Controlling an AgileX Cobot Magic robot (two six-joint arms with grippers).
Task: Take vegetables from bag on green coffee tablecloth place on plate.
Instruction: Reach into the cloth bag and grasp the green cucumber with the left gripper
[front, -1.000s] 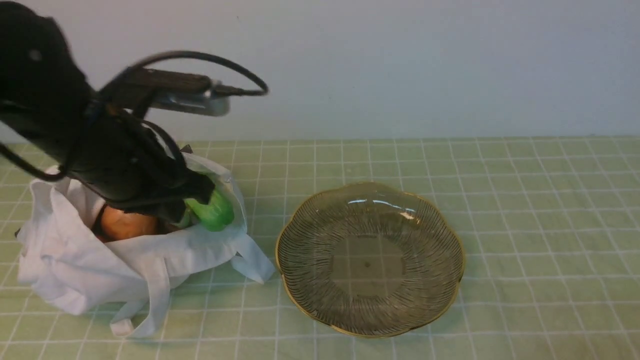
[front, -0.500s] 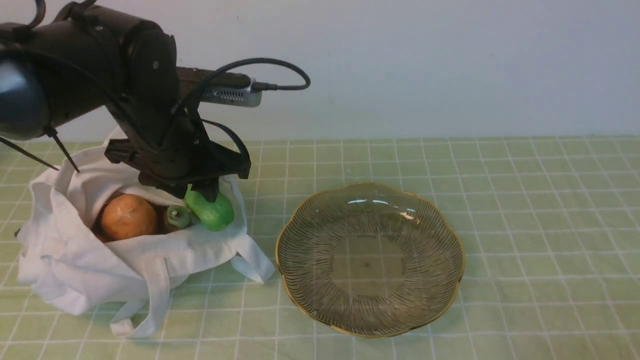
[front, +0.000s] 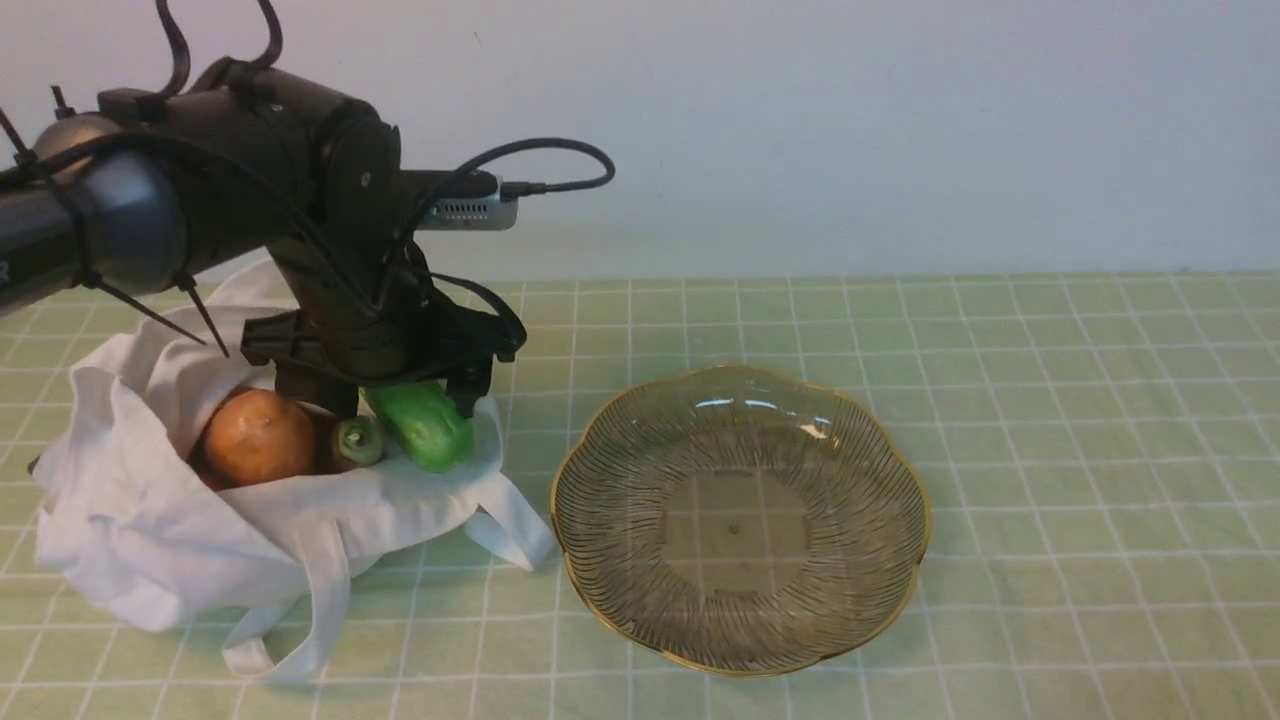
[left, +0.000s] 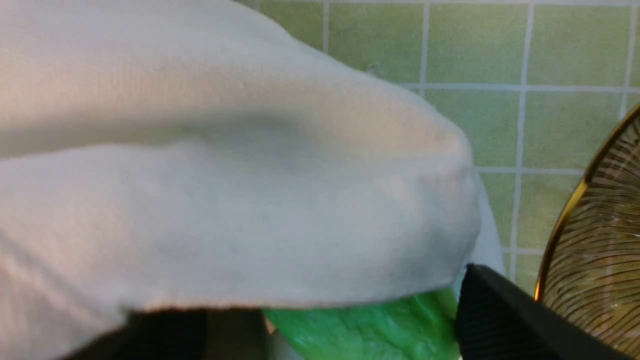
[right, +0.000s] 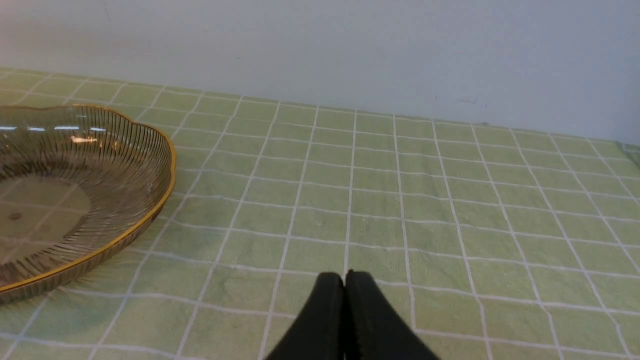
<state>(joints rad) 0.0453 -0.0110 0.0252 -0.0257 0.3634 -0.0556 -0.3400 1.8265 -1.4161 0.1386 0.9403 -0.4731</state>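
- At left of cloth (front: 1050, 400), in open mouth of bag (front: 150, 540): cucumber (front: 425, 428), ball (front: 258, 437) and root (front: 355, 442), side by side, all three inside.
- Cucumber: short, stubby, bright green, glossy; skin faintly wrinkled in left wrist view. Lying tilted on bag's lip, on side nearest plate (front: 620, 470).
- Ball: round, orange-brown, matt, small dimple on top; touching root.
- Root: brown, round green cut end facing camera; wedged between ball and cucumber.
- Bag: soft white fabric, rumpled; long straps trailing onto cloth in front.
- Plate: shallow, see-through olive glass, scalloped gold rim, fine dark swirling lines; just right of bag.
- Cloth: pale green, thin white grid of small squares.
- Left claw (front: 408, 398): black, jaws spread wide, straddling cucumber from above; gap visible on one side, not clamped.
- Right claw (right: 345, 280): black fingers pressed together, gripping nothing, low over cloth, apart from plate.
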